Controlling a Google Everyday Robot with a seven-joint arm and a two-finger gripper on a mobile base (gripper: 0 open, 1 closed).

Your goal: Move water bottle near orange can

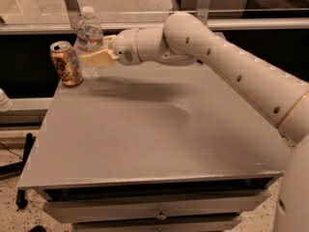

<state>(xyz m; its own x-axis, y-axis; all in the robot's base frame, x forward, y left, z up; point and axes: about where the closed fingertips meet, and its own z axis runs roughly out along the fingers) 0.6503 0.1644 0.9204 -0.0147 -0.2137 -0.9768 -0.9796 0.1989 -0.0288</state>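
The water bottle (pixel 89 37) is clear ribbed plastic with a white cap. It stands upright at the far left of the grey table (pixel 154 129), right beside the orange can (pixel 66 63). The can is orange-gold with a silver top and stands just left of the bottle. My gripper (pixel 94 58) reaches in from the right on a white arm and is shut on the bottle's lower body, its cream fingers (pixel 96 59) wrapped around it. The bottle's base is at or just above the table surface; I cannot tell which.
The white arm (pixel 231 66) spans the table's far right side. A metal rail and glass panel (pixel 145 25) run behind the table. Drawers (pixel 154 211) sit under the front edge. A white object (pixel 4 100) lies off the left edge.
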